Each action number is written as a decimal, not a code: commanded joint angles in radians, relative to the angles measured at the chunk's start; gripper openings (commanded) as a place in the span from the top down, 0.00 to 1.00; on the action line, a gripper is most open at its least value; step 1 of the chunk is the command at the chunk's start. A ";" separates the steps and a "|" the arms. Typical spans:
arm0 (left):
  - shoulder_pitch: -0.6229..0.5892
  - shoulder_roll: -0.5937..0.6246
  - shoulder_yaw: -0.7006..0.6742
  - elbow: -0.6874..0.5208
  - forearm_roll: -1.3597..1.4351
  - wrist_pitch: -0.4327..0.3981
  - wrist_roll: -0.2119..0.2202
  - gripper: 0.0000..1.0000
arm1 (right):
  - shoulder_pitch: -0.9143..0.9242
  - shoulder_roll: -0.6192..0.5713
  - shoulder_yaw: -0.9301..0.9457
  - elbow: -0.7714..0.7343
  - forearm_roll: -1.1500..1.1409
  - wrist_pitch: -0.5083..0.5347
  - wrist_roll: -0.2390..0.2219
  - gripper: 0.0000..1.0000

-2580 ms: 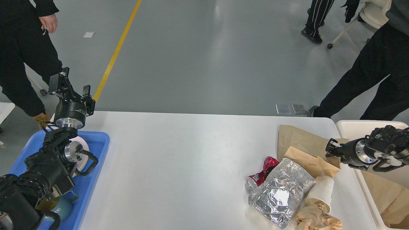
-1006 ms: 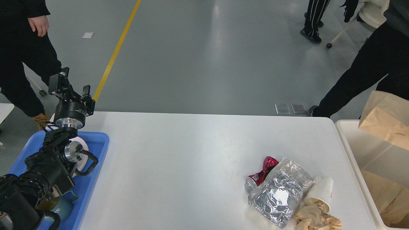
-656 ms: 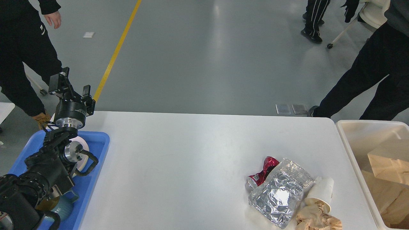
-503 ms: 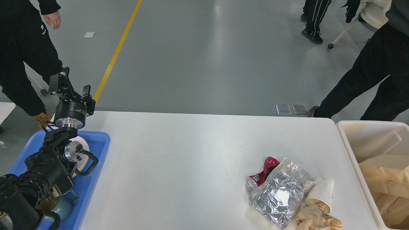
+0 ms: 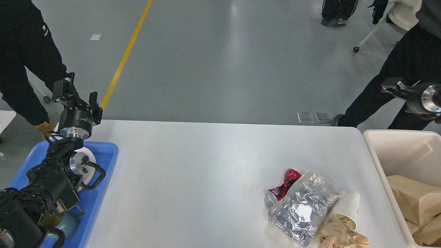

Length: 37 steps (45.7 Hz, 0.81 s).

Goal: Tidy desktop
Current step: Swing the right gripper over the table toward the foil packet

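**Litter heaped at the lower right of the desktop**

The white desktop (image 5: 193,179) fills the middle and lower frame; at its lower right lie a crushed red can (image 5: 283,186), a foil bag (image 5: 301,212), a paper cup (image 5: 346,206) and crumpled brown paper (image 5: 341,236), touching one another; the left gripper (image 5: 76,93), upper left above the blue tray (image 5: 103,179), stands with jaws apart, empty; the right gripper (image 5: 391,88), at the right edge above the cream bin (image 5: 373,151), seems empty, though I cannot tell its jaw spacing.
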 commanded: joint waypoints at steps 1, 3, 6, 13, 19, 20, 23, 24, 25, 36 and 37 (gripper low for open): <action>0.000 0.000 0.000 0.000 0.000 0.000 0.000 0.04 | 0.190 0.087 -0.107 0.080 0.000 0.224 -0.001 0.00; 0.000 0.000 0.000 0.000 0.000 0.000 0.000 0.04 | 0.245 0.116 -0.129 0.117 0.000 0.304 0.000 0.00; 0.000 0.000 0.000 0.000 0.000 0.000 0.000 0.04 | 0.317 0.158 -0.149 0.179 0.000 0.419 0.000 0.00; 0.000 0.000 0.000 0.000 0.000 0.000 0.000 0.04 | 0.460 0.239 -0.150 0.330 0.000 0.534 0.000 0.00; 0.000 0.000 0.000 0.000 0.000 0.000 0.000 0.04 | 0.477 0.262 -0.130 0.396 0.002 0.534 -0.001 0.00; 0.000 0.000 0.000 0.000 0.000 0.000 0.000 0.04 | 0.462 0.264 -0.124 0.396 0.002 0.534 -0.001 0.00; 0.000 0.000 0.000 0.000 0.000 0.000 0.000 0.04 | 0.325 0.268 -0.097 0.378 0.003 0.534 -0.001 0.00; 0.000 0.000 0.000 0.000 0.000 0.000 0.000 0.04 | 0.293 0.270 -0.087 0.373 0.003 0.534 -0.001 0.00; 0.000 0.000 0.000 0.000 0.000 0.000 0.000 0.04 | 0.266 0.270 -0.078 0.368 0.002 0.534 -0.003 0.00; 0.000 0.000 -0.001 0.000 0.000 0.000 0.000 0.04 | 0.034 0.299 -0.008 0.362 0.003 0.355 -0.004 0.00; 0.000 0.000 0.000 0.000 0.000 0.000 0.000 0.04 | 0.022 0.299 0.003 0.362 0.003 0.342 -0.004 0.00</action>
